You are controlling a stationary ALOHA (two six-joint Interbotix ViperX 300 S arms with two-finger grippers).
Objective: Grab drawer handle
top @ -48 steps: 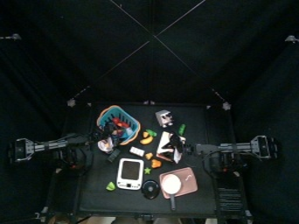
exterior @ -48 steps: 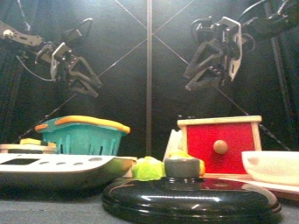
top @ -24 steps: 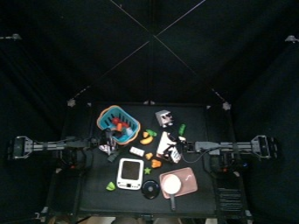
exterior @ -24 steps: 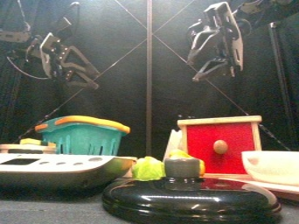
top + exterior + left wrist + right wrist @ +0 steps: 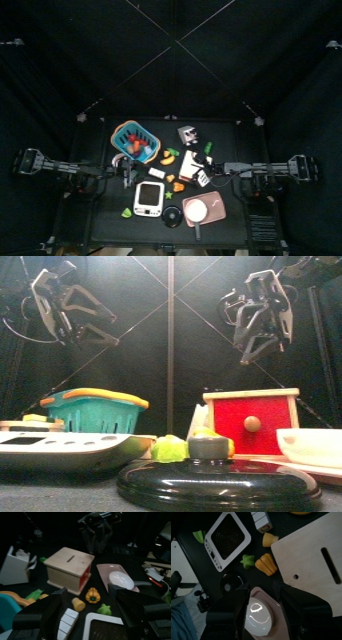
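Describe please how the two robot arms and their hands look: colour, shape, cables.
Both arms are black and silver-grey. The left hand and the right hand each end in two slim black jaws on a boxy black frame. Thin black cables loop beside each wrist. No markings can be made out.

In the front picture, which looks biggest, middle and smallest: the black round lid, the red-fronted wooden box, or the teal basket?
1. Black round lid, though it sits nearest the camera.
2. Teal basket with orange rim and red-fronted wooden box look about alike.

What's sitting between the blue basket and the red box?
In the front view, between the teal basket and the red-fronted wooden box, sit a green-yellow toy and the black lid's knob in front.
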